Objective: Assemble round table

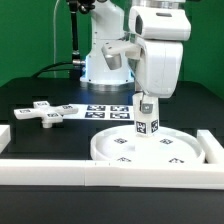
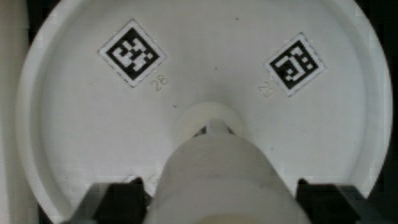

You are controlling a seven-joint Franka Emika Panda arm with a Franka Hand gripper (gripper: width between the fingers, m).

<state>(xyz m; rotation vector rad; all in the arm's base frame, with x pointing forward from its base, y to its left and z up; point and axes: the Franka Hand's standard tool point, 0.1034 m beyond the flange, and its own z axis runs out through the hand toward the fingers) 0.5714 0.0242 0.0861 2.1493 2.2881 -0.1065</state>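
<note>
While short white plastic cylindrical leg [image 1: 148, 124] is held upright by tool [image 1: 146, 104], its lower end is seen at ctr of large white rimmed round plastic disc [image 1: 104, 147]; contact vs. gap cannot be told. Tool is closed narrow on leg's upper part, w/ dark fingertips [image 2: 121, 192] seen either side of leg in wrist view. Disc is laid flat on dark desk [image 1: 40, 140], just beside long white front rail [image 1: 90, 172]. White cross-shaped plastic base piece [image 1: 45, 113] is laid on desk toward exterior view's left, well apart from disc. Marker board [image 1: 108, 110] is seen behind disc.
</note>
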